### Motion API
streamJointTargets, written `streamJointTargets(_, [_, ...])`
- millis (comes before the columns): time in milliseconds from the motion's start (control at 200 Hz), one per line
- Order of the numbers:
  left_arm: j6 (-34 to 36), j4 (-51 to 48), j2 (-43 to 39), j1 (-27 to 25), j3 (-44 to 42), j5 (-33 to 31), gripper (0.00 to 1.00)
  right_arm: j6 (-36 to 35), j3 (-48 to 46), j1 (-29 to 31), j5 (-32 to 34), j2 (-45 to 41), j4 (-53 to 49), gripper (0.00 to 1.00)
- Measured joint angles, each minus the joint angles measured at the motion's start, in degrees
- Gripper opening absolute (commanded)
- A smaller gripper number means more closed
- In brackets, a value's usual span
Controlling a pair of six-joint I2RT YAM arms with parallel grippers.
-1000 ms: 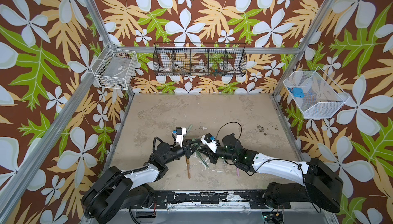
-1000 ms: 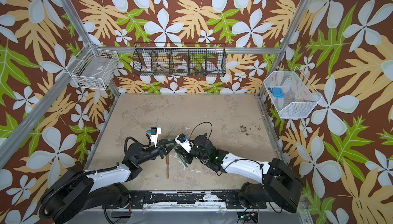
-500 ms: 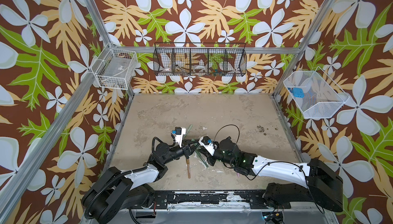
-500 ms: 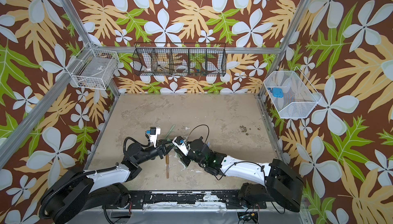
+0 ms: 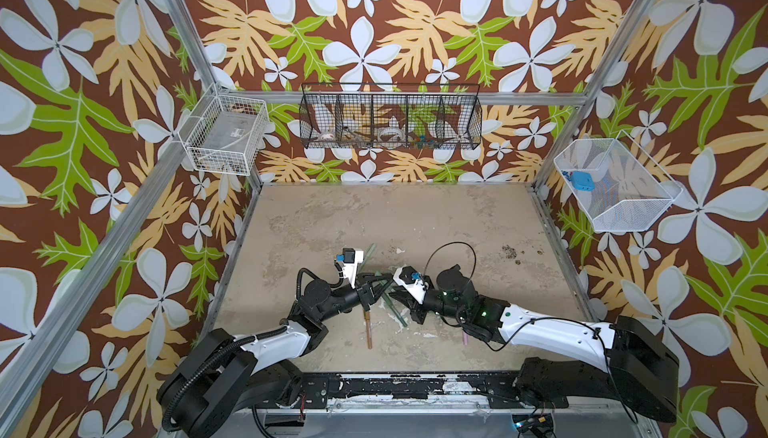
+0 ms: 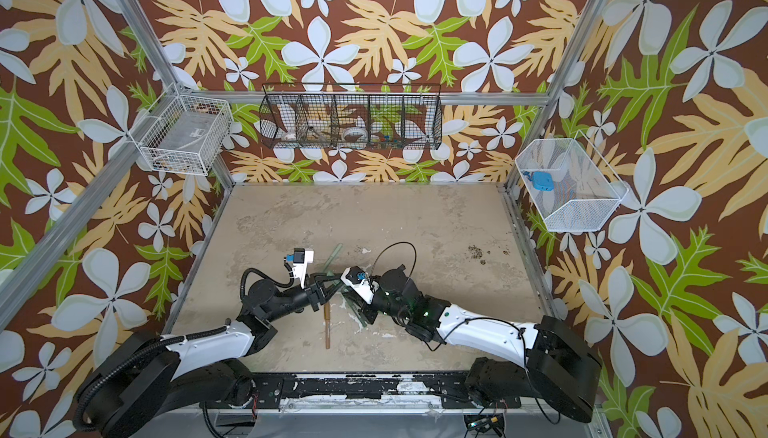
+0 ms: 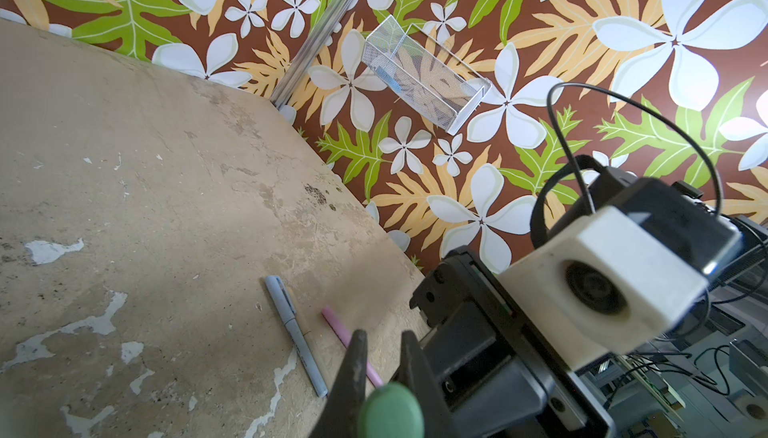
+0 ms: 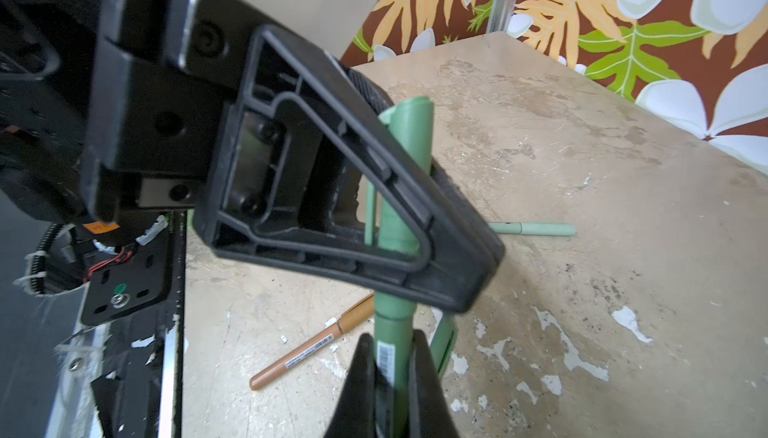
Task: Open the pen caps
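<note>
Both arms meet low over the front middle of the table (image 5: 415,215), and between them they have one green pen (image 8: 388,357) lifted off it. The right gripper (image 8: 390,338) is clamped on the barrel, right where the barcode label sits. The left gripper (image 7: 383,342) is closed tight round the other end, on the cap (image 8: 409,144) with its clip. In the left wrist view that cap's round green end pokes out between the two fingers. Going by the seam just past the right gripper's tips, the cap looks seated on the barrel, though the left gripper's frame covers much of it and I can't be sure. Other pens lie flat on the table around them. A brown pen (image 5: 368,327) is just on the arm-base side of the grippers, and a pale sage pen (image 8: 536,229) lies beyond them. A second green pen (image 8: 442,340) is right beside the held one. By the right arm, a light blue pen (image 7: 295,332) and a pink pen (image 7: 336,325) lie side by side.
</note>
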Motion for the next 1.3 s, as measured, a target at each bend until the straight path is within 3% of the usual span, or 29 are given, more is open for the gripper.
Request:
streamJointTargets(145, [-0.31,1.01,0.39,0.02,0.00,0.79,0.00,0.83,-0.09,-2.25,-5.77,0.15,0.42,0.00])
streamJointTargets(270, [-0.31,0.98,0.39,0.24,-0.13,0.44,0.00,1.09,0.61,-2.05,-5.07,1.03,0.11,0.00])
streamJointTargets(325, [-0.37,0.92,0.28,0.50,-0.28,0.09,0.00,0.90,1.14,-0.39,-1.25,1.31,-0.55,0.00])
streamJointTargets(500, [-0.31,-0.50,-0.31,1.01,-0.57,-0.63,0.00,-0.74,2.14,8.46,20.33,2.69,-1.22,0.00])
streamJointTargets(646, [-0.55,-0.44,-0.44,1.07,-0.57,-0.39,0.00,-1.42,1.38,10.25,25.38,2.08,-0.22,0.00])
streamJointTargets(761, [-0.79,0.17,-0.37,1.07,-0.55,0.28,0.00,-1.57,0.52,9.38,23.30,0.94,0.37,0.00])
streamJointTargets(946, [-0.83,0.26,-0.33,1.07,-0.55,0.31,0.00,-0.46,-0.46,3.32,8.46,0.31,1.49,0.00])
streamJointTargets(1111, [-0.90,0.09,-0.66,1.09,-0.57,0.72,0.00,0.66,-0.48,0.98,1.36,0.90,2.08,0.00])
streamJointTargets(1211, [-0.90,-0.57,-0.68,1.22,-0.68,0.66,0.00,1.14,-0.20,0.70,0.50,1.57,1.99,0.00])
streamJointTargets(1301, [-0.87,-1.20,-0.96,1.38,-0.68,0.50,0.00,1.11,0.33,2.91,5.81,1.75,1.14,0.00])
